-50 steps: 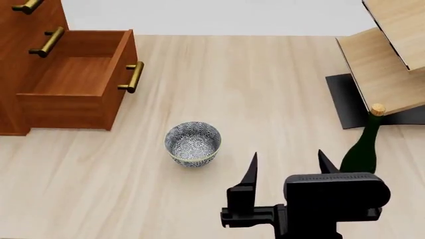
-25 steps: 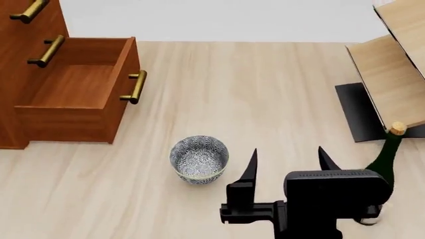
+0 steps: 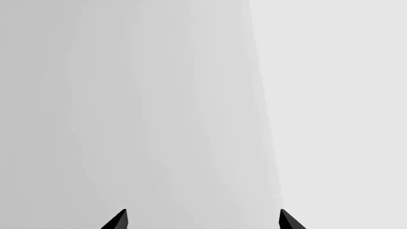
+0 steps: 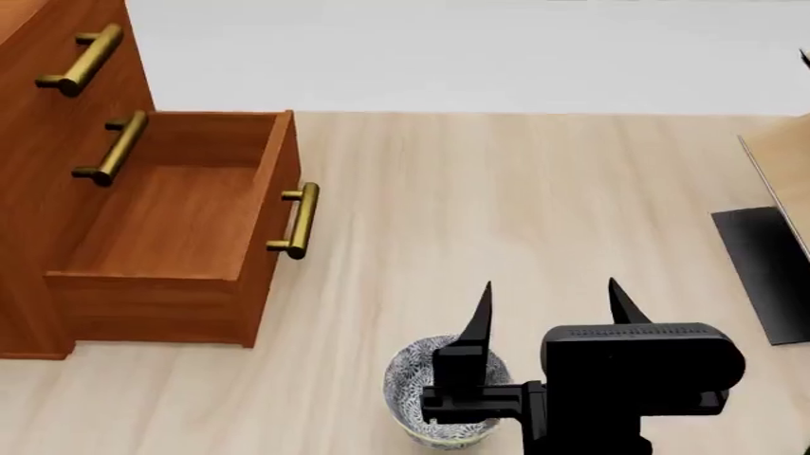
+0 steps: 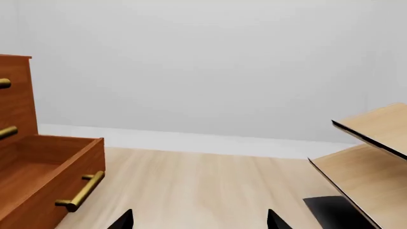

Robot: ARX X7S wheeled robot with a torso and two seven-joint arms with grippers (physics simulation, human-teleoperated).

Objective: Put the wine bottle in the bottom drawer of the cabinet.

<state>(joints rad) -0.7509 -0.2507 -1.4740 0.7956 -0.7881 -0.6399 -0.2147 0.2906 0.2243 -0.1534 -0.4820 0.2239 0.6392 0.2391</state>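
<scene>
The right hand (image 4: 549,305) has its two black fingers wide apart and holds nothing. It hangs above a blue-and-white patterned bowl (image 4: 424,417) on the pale wooden table (image 4: 532,209). The left hand (image 3: 202,219) is spread too. The reddish-brown wooden bottom drawer (image 4: 177,242) sticks out open from the reddish-brown wooden cabinet (image 4: 51,85) at the table's left edge. The wine bottle is out of sight.

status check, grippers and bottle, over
Right gripper open, empty; left gripper open, facing blank wall. Wine bottle not in view. Bottom drawer pulled open, empty. Patterned bowl on the table under the right gripper.
</scene>
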